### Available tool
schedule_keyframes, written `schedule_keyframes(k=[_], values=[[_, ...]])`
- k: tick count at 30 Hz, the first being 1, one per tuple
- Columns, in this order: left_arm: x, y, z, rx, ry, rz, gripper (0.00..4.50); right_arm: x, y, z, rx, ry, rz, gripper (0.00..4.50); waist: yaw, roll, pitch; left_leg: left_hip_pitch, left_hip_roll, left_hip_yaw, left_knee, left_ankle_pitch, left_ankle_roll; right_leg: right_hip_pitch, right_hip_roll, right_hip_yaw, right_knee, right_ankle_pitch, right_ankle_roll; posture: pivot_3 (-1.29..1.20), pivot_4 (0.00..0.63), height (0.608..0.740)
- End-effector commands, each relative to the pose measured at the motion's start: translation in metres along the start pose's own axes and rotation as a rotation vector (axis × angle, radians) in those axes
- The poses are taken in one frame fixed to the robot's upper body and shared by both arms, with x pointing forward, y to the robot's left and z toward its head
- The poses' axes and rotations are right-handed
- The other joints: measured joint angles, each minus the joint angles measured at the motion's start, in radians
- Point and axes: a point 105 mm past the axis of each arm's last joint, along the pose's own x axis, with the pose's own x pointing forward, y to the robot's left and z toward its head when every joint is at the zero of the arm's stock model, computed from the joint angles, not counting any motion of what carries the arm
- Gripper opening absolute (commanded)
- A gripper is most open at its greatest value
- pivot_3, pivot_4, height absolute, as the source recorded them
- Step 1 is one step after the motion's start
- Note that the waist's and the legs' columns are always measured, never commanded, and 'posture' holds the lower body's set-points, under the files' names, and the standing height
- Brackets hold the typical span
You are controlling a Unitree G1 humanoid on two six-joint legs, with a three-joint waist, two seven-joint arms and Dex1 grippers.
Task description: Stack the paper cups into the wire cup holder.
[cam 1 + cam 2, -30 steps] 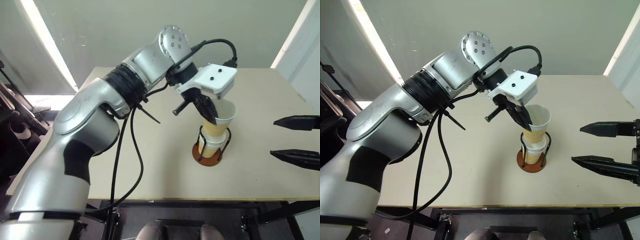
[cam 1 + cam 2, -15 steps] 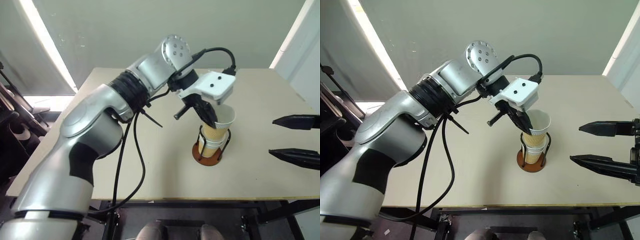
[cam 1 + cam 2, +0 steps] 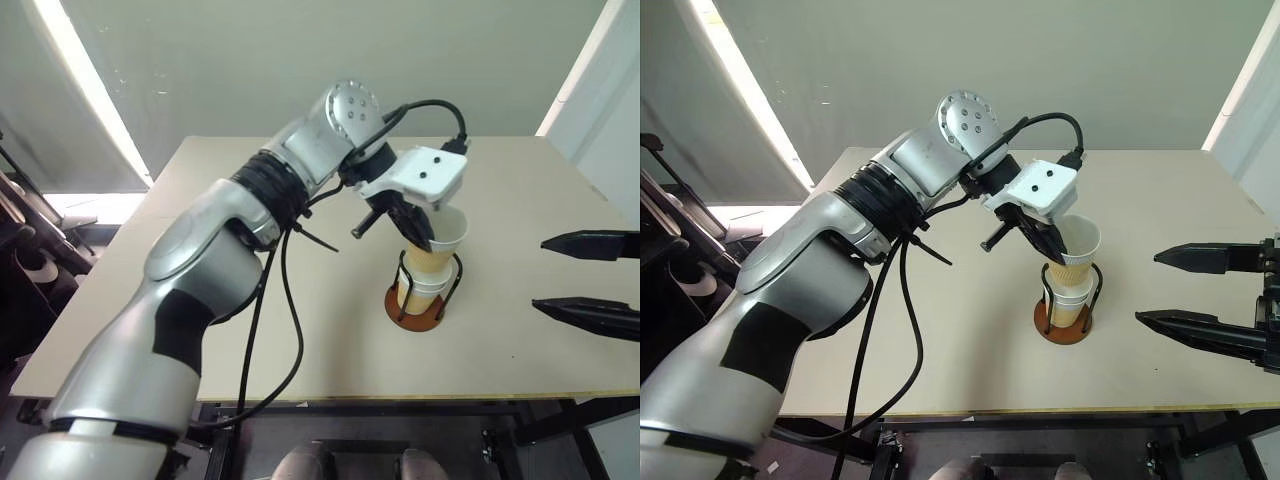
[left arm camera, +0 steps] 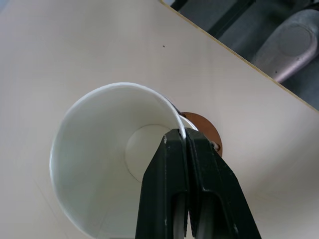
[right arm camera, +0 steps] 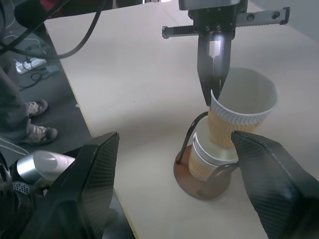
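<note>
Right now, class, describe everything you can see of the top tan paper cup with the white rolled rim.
The top tan paper cup has a ribbed tan sleeve, smooth white inside and a rolled white rim. It tilts, its bottom partly nested in the stacked paper cups in the brown-based wire cup holder. The left gripper, shut, pinches its rim, one finger inside, one outside.

Looks like a robot lab/test room: bare plywood table (image 3: 300, 330), plain grey wall (image 3: 300, 60), loose cables on floor (image 5: 37, 69)

3 paper cups (image 5: 234, 112), 1 wire cup holder (image 5: 202, 185), 1 table (image 3: 220, 300).
</note>
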Motion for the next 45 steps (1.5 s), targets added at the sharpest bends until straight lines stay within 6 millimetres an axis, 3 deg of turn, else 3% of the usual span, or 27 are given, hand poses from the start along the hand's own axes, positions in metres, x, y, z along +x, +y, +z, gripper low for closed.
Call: schedule_keyframes(k=[1, 4, 5, 7, 9, 15, 18, 23, 29, 35, 45], values=[[-0.004, -0.002, 0.007, 0.011, -0.034, -0.014, 0.02, -0.003, 0.0, 0.006, -0.031, -0.018, -0.017, 3.75, 0.0, 0.0, 0.0, 0.0, 0.0, 0.0, 0.0, 0.0, 0.0, 0.0, -0.001, 0.0, 0.0, 0.0, 0.0, 0.0, 0.0, 0.74], [-0.003, -0.004, 0.006, 0.008, -0.031, -0.019, 0.02, -0.003, 0.0, 0.006, -0.031, -0.019, -0.019, 3.75, 0.0, 0.0, 0.0, 0.0, 0.0, 0.0, 0.0, 0.0, 0.0, 0.0, -0.001, 0.0, 0.0, 0.0, 0.001, 0.0, 0.0, 0.74], [-0.003, -0.004, 0.005, 0.008, -0.028, -0.019, 0.02, -0.003, 0.0, 0.006, -0.03, -0.019, -0.019, 3.75, -0.002, -0.012, 0.018, 0.0, 0.0, 0.0, 0.0, 0.0, 0.0, 0.0, -0.001, 0.0, 0.0, 0.0, 0.001, 0.0, 0.15, 0.74], [-0.002, -0.004, 0.004, 0.007, -0.027, -0.019, 0.02, -0.003, 0.0, 0.006, -0.031, -0.02, -0.019, 3.75, -0.003, -0.002, 0.035, 0.006, 0.002, -0.002, -0.004, 0.001, 0.0, 0.011, -0.001, 0.001, -0.014, 0.0, -0.001, 0.0, 0.15, 0.74], [-0.001, -0.005, 0.004, 0.006, -0.028, -0.022, 0.02, -0.003, 0.001, 0.006, -0.03, -0.021, -0.019, 3.75, -0.003, -0.004, 0.039, 0.005, -0.001, 0.0, -0.007, 0.005, 0.002, 0.007, -0.004, 0.002, -0.015, 0.007, 0.009, 0.0, 0.15, 0.74], [0.005, -0.004, -0.004, 0.008, -0.006, -0.015, 0.02, -0.002, 0.0, 0.005, -0.026, -0.024, -0.016, 3.75, -0.002, -0.01, 0.043, 0.001, -0.001, -0.001, -0.013, 0.004, 0.002, 0.006, -0.006, 0.009, -0.024, 0.008, 0.012, 0.0, 0.15, 0.74], [0.006, -0.001, -0.003, 0.002, -0.012, -0.001, 0.6, -0.002, 0.0, 0.004, -0.023, -0.023, -0.015, 3.75, -0.001, -0.012, 0.045, -0.002, -0.002, -0.001, -0.017, 0.003, 0.003, 0.004, -0.006, 0.01, -0.033, 0.011, 0.015, 0.0, 0.15, 0.74], [0.005, 0.004, 0.006, -0.019, -0.061, 0.025, 2.33, -0.002, 0.0, 0.003, -0.018, -0.02, -0.012, 3.75, 0.002, -0.015, 0.047, -0.008, -0.002, -0.001, -0.019, 0.001, 0.003, -0.002, -0.006, 0.011, -0.036, 0.01, 0.016, 0.0, 0.15, 0.74], [-0.019, 0.012, 0.015, -0.113, -0.138, 0.098, 4.38, 0.002, -0.006, 0.005, -0.021, -0.015, -0.006, 3.75, 0.002, -0.016, 0.049, -0.009, -0.002, -0.001, -0.021, 0.001, 0.002, -0.003, -0.006, 0.011, -0.037, 0.011, 0.016, 0.0, 0.15, 0.74], [-0.051, 0.012, 0.011, -0.237, -0.22, 0.205, 4.38, 0.004, -0.012, 0.007, -0.024, -0.031, 0.003, 3.75, 0.001, -0.015, 0.055, -0.008, -0.002, -0.001, -0.021, 0.001, 0.002, -0.003, -0.006, 0.012, -0.037, 0.011, 0.016, 0.0, 0.15, 0.74], [-0.089, -0.008, -0.015, -0.517, -0.349, 0.495, 4.38, 0.013, -0.04, -0.002, 0.016, -0.106, -0.005, 3.75, 0.0, -0.012, 0.059, -0.008, -0.002, -0.001, -0.027, 0.001, 0.002, -0.002, -0.005, 0.014, -0.048, 0.013, 0.018, 0.0, 0.15, 0.74]])
